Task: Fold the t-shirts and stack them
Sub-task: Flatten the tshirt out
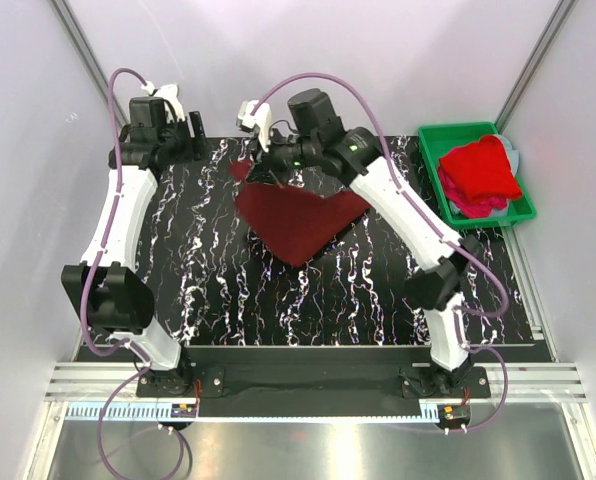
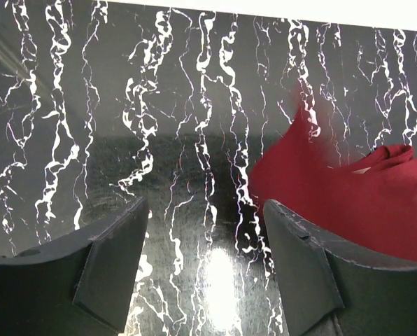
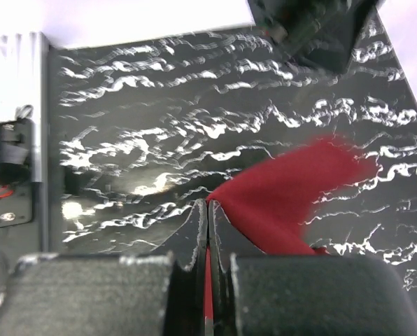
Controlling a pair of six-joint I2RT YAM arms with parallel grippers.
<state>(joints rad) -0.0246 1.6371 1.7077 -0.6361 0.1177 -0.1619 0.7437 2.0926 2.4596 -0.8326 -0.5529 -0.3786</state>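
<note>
My right gripper (image 3: 208, 231) is pinched tight on an edge of the dark red shirt (image 1: 298, 220). My left gripper (image 2: 205, 210) has its fingers apart and holds nothing, near the shirt. The shirt lies well apart from the green bin (image 1: 433, 160), where the bright red shirts (image 1: 478, 170) sit. I think it is light, soft and floppy, so corners and edges are best to grab.
</note>
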